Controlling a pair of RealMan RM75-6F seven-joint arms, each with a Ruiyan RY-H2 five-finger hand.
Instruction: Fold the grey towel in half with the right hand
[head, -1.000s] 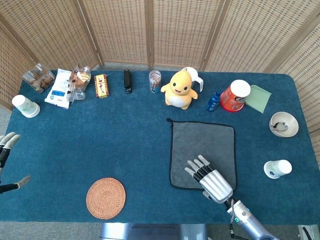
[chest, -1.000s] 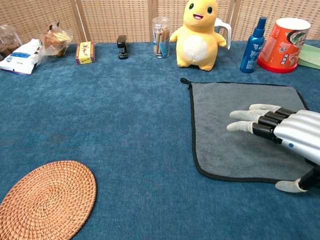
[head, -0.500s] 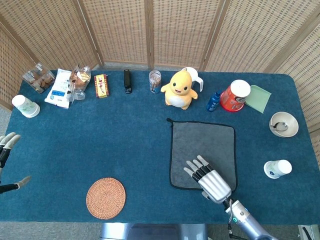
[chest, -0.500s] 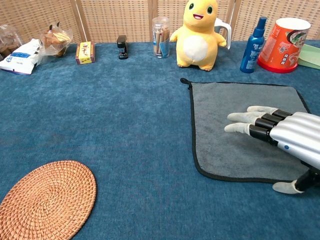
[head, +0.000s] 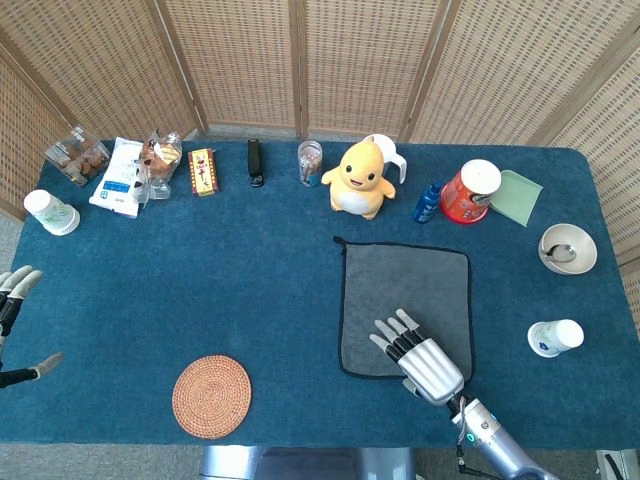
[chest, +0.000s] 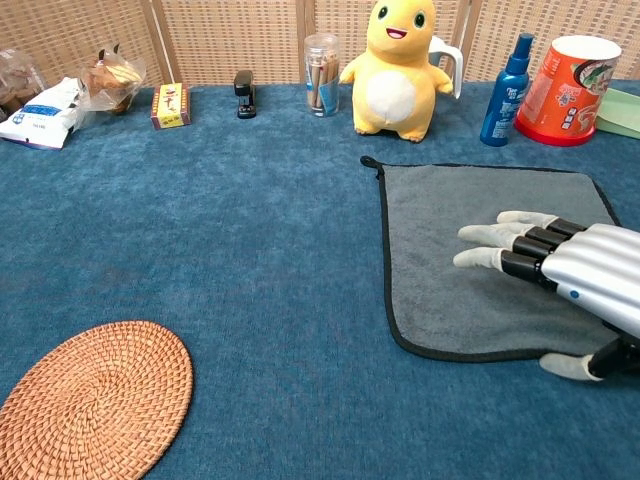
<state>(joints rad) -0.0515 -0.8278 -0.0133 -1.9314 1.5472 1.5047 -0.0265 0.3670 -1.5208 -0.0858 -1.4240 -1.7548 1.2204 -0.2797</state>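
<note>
1. The grey towel (head: 405, 297) lies flat, unfolded (same spot as before), right of centre on the table.
2. The right hand (chest: 560, 272), fingers spread and holding nothing, stays over the towel's near edge; its thumb has edged inward.
3. The left hand (head: 14, 310) is spread too, unmoved.

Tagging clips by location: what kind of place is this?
Probably a staged test tabletop indoors: a blue cloth-covered table backed by wicker screens, with mixed props like a yellow plush toy and snack packets.

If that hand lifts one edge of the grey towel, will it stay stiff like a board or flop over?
Probably flop: the grey towel lies flat against the table like thin soft cloth. It looks light, so the right hand, fingers spread over it, might drag it along rather than lift it.
</note>
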